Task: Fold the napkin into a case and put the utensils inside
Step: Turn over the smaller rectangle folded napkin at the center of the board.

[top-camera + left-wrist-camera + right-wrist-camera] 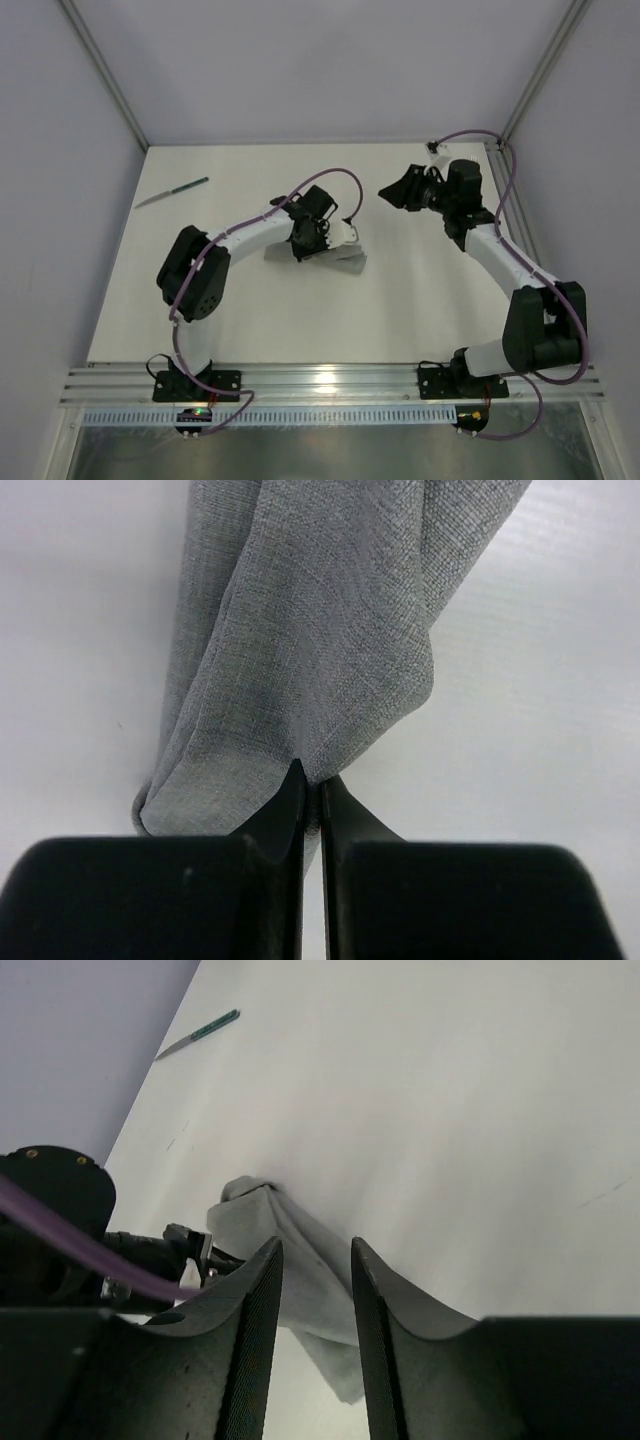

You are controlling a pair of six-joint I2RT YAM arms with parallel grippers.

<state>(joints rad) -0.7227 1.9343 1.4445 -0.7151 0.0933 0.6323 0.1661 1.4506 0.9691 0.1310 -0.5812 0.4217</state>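
The grey napkin (335,257) lies bunched and partly lifted at the table's middle. My left gripper (315,238) is shut on the napkin's edge; in the left wrist view the fabric (310,630) hangs in folds from my closed fingertips (312,780). My right gripper (392,190) is open and empty, held above the table to the right of the napkin; its wrist view shows the napkin (310,1270) beyond its parted fingers (262,1280). One teal-handled utensil (172,192) lies at the far left, also in the right wrist view (197,1034). The other utensil is out of view.
The white table (300,320) is bounded by purple walls and metal frame posts (105,75). An aluminium rail (330,385) runs along the near edge. Purple cables (345,180) loop over both arms.
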